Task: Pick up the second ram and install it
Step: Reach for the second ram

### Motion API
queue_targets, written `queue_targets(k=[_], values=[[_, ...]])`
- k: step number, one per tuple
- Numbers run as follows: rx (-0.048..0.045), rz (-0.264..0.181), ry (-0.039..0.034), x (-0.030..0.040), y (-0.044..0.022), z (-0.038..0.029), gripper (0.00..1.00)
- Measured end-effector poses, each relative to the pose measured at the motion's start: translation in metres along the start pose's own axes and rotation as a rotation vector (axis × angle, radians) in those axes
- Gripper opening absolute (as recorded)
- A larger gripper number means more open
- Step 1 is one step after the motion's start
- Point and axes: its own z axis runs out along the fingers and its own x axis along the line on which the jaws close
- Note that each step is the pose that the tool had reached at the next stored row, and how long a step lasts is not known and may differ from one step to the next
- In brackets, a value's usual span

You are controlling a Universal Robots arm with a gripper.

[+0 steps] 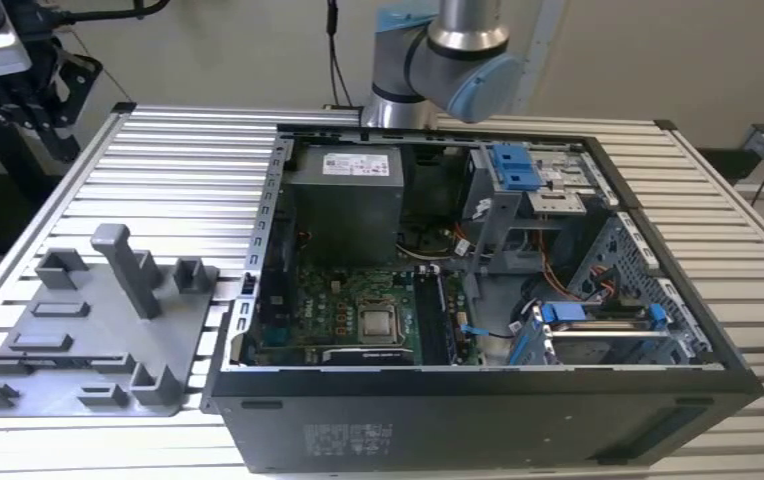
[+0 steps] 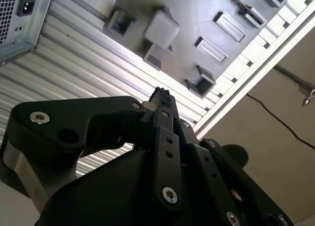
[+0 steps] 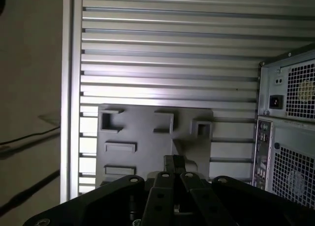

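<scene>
Second ram: where it lies I cannot tell. The gripper (image 2: 160,95) (image 3: 173,163) has its jaws drawn together at the tips in both wrist views and is pointed at the grey fixture plate (image 2: 189,12) (image 3: 142,125) and its upright posts. That plate (image 1: 102,355) lies on the slatted table (image 1: 182,170), just beside the open computer case (image 1: 489,420), towards the exterior view's left.

High exterior view looks down into the open computer case (image 1: 422,425), the grey holder plate (image 1: 82,338) on the exterior view's left. Both wrist views sit close behind the gripper (image 2: 161,95) (image 3: 173,159), facing down at the same plate and slatted table (image 3: 172,39).
</scene>
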Motion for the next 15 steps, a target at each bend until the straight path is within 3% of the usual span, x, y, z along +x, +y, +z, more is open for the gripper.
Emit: queue_targets(k=[15], values=[[-0.0001, 0.000, 0.0000, 0.0279, 0.0005, 0.0010, 0.11]])
